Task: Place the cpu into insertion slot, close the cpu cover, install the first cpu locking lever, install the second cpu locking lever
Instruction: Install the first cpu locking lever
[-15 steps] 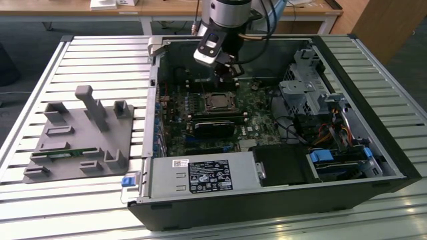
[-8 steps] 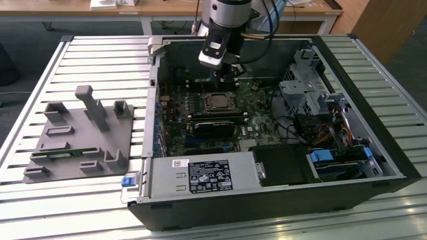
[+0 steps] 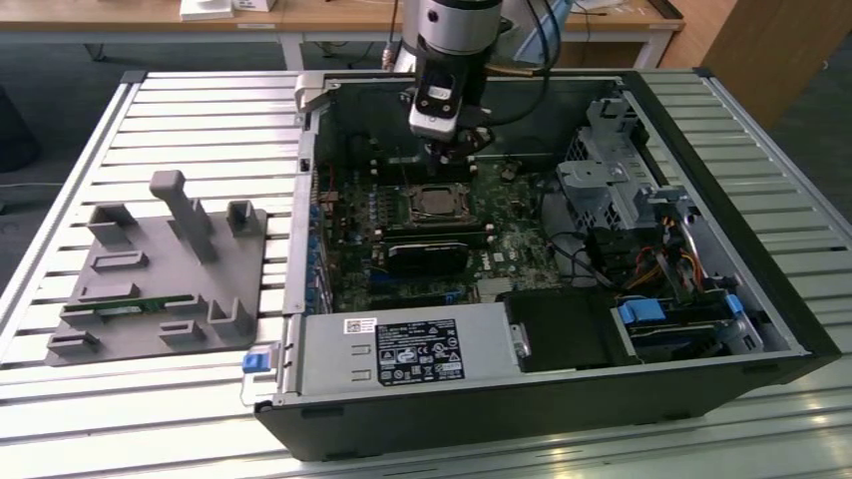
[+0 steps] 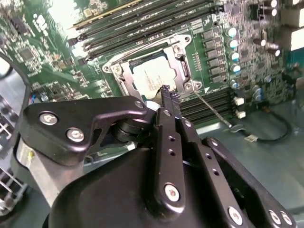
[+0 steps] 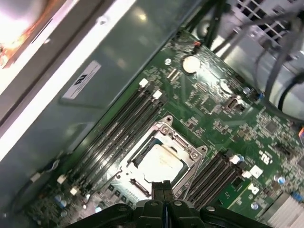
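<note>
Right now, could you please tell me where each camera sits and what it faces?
Exterior view: off the arm, looking down into the open computer case; arm and gripper hang over the motherboard.
First wrist view: on the wrist, facing the cpu inside the cpu cover; shut gripper tip shows.
Second wrist view: on the wrist, facing that cpu past the gripper's body.
Shared: the cpu.

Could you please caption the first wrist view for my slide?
Shut gripper poised above the cpu, framed by the silver cpu cover.

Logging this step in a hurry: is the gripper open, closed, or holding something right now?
Gripper: shut, fingers pressed together, nothing visible between them, tip close by the cpu cover.
</note>
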`<action>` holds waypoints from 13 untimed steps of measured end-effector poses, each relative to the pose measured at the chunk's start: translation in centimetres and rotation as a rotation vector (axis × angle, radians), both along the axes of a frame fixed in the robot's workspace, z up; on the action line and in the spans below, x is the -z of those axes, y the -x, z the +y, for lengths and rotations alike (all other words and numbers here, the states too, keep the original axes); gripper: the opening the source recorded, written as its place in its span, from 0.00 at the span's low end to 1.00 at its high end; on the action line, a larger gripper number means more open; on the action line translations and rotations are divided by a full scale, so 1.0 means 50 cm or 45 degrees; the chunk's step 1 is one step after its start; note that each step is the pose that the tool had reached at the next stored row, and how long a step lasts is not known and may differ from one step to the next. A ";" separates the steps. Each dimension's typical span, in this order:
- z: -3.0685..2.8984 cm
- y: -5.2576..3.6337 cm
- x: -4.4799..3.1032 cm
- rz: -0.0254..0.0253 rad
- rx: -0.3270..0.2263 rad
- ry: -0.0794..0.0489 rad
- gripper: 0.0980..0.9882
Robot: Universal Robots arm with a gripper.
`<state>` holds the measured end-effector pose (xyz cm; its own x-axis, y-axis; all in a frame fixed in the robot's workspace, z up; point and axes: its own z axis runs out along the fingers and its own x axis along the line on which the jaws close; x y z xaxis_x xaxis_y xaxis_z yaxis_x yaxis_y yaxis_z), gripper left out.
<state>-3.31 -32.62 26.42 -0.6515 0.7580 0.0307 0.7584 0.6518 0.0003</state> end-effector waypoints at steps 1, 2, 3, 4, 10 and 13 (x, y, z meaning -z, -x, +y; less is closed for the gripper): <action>0.000 0.000 0.000 0.0000 -0.023 0.000 0.01; 0.000 0.000 0.000 0.0000 -0.046 0.000 0.01; 0.000 0.000 0.000 -0.0001 -0.068 0.000 0.01; 0.000 0.000 0.000 0.0000 -0.091 0.000 0.01; 0.000 0.000 0.000 0.0000 -0.221 0.000 0.01; 0.000 0.000 0.000 0.0000 -0.276 0.000 0.01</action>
